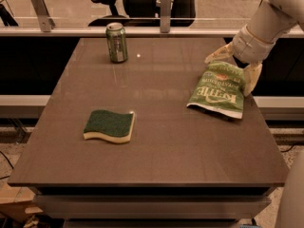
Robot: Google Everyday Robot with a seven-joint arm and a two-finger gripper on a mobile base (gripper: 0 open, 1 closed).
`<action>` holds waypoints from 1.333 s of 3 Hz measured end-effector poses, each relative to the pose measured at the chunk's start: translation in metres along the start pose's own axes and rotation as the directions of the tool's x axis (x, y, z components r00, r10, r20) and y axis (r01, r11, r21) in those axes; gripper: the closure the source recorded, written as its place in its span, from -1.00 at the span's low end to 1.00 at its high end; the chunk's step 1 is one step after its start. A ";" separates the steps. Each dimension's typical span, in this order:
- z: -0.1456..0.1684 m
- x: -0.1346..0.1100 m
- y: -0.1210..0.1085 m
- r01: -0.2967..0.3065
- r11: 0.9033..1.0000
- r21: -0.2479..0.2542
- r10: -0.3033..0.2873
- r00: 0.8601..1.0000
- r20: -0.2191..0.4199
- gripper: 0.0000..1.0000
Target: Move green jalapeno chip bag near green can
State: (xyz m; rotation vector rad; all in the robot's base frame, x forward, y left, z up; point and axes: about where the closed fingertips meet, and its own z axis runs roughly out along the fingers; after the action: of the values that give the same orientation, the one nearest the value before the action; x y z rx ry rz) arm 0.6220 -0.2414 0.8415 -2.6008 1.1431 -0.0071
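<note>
The green jalapeno chip bag (pixel 217 89) lies flat at the table's right side, its white "KETTLE" lettering upside down to me. My gripper (pixel 232 66) is at the bag's far end. Its pale fingers are spread, one (pixel 214 56) at the bag's far left corner and the other (pixel 251 78) at its right edge. The jaws stand open on either side of the bag's top. The green can (pixel 116 42) stands upright at the far left of the table, well apart from the bag.
A yellow sponge with a dark green top (pixel 109 126) lies at the front left of the brown table (pixel 156 146). A railing with metal posts (pixel 165 4) and office chairs stand behind the table. My white arm (pixel 275 13) comes in from the upper right.
</note>
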 end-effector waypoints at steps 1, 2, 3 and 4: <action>0.001 -0.003 0.000 0.006 1.000 0.002 -0.006 1.000 0.007 -0.17; 0.001 -0.005 -0.001 0.013 1.000 0.007 -0.013 1.000 0.011 0.31; -0.001 -0.006 -0.001 0.015 1.000 0.016 -0.015 1.000 0.007 0.77; -0.008 -0.007 -0.001 0.013 1.000 0.024 -0.013 1.000 -0.008 1.00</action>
State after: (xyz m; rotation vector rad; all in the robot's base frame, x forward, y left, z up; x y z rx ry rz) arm 0.6175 -0.2380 0.8506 -2.5896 1.1221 -0.0339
